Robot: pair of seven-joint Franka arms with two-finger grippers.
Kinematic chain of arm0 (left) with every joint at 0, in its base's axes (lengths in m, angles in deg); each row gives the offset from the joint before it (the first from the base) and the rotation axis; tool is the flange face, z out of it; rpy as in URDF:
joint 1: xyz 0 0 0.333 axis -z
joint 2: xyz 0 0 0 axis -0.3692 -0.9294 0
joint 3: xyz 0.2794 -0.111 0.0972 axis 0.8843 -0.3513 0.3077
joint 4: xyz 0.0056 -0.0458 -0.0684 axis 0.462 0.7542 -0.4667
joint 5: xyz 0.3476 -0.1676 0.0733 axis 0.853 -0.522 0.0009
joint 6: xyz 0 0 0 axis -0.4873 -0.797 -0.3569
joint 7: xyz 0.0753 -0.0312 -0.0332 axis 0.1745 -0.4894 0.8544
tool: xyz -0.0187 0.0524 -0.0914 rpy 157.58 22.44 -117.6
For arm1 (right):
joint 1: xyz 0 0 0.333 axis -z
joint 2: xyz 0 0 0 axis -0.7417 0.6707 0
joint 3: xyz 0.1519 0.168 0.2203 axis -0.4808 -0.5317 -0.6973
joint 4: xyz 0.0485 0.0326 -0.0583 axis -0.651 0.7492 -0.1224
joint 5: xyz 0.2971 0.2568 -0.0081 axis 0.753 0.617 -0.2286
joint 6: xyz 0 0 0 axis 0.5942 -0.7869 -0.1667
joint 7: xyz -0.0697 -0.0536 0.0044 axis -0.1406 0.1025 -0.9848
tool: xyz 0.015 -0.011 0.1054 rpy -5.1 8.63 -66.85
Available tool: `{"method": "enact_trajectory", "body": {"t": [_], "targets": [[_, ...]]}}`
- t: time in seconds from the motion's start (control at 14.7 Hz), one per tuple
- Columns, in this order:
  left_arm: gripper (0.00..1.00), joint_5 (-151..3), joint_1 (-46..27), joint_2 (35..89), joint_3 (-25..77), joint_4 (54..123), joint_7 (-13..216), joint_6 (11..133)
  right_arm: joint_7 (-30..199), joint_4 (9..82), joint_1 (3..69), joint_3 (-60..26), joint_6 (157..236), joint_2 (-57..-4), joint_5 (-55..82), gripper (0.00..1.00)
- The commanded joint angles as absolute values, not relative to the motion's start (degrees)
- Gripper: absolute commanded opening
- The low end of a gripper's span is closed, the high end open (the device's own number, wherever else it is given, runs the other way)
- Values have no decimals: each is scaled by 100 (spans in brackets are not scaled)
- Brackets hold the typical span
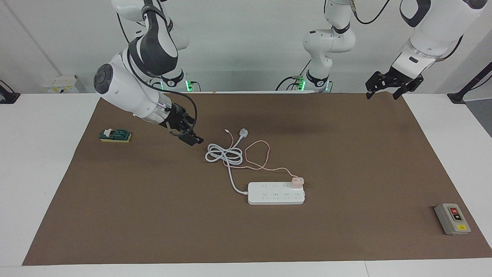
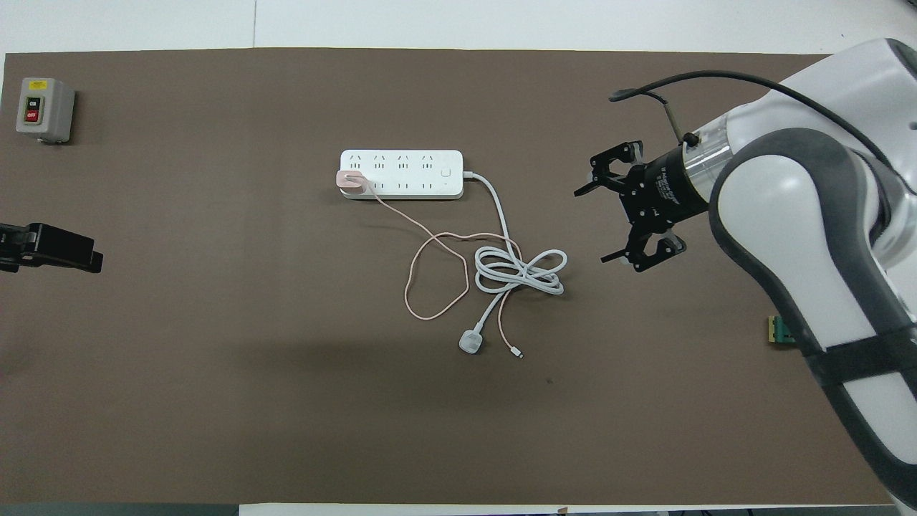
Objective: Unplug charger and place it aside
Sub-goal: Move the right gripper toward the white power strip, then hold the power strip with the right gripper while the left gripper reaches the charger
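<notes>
The pale-pink charger is plugged into an end socket of the white power strip, at the strip's end toward the left arm. Its thin pink cable loops over the mat toward the robots. My right gripper is open and holds nothing. It hangs over the mat beside the coiled white cord, toward the right arm's end. The left gripper waits, open, above the mat's edge at the left arm's end.
A round white plug ends the white cord, nearer to the robots than the coil. A green and yellow block lies at the right arm's end. A grey switch box sits at the left arm's end.
</notes>
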State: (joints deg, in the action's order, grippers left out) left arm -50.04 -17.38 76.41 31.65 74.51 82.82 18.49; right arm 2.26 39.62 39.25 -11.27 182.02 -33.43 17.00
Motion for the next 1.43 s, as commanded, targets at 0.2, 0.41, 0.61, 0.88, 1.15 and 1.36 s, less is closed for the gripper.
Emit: {"method": "enact_trajectory", "body": {"t": [0.2, 0.41, 0.61, 0.88, 1.15, 1.36], "targets": [[100, -4996, -1516, 7788, 3166, 7707, 9477, 2396, -278, 3681, 3559, -1132, 19038, -2402, 3123, 100], [100, -4996, -1157, 7744, 3175, 7937, 10295, 2881, -278, 3601, 3189, -1132, 19969, -2005, 3800, 100], [100, -4996, -841, 7613, 3175, 8103, 12305, 3522, -25, 3531, 2960, -1132, 20603, -1698, 4180, 100], [100, -4708, -243, 6571, 3183, 7422, 15618, 3735, 749, 3408, 2933, -1132, 20543, -1346, 4724, 100], [100, -4882, -40, 5077, 3192, 5928, 17467, 3497, 865, 2346, 2924, -1132, 20147, -345, 4770, 100], [100, -4891, 145, 3969, 3262, 4794, 18303, 3375, 856, 1871, 2942, -1141, 20130, 43, 4814, 100]]}}
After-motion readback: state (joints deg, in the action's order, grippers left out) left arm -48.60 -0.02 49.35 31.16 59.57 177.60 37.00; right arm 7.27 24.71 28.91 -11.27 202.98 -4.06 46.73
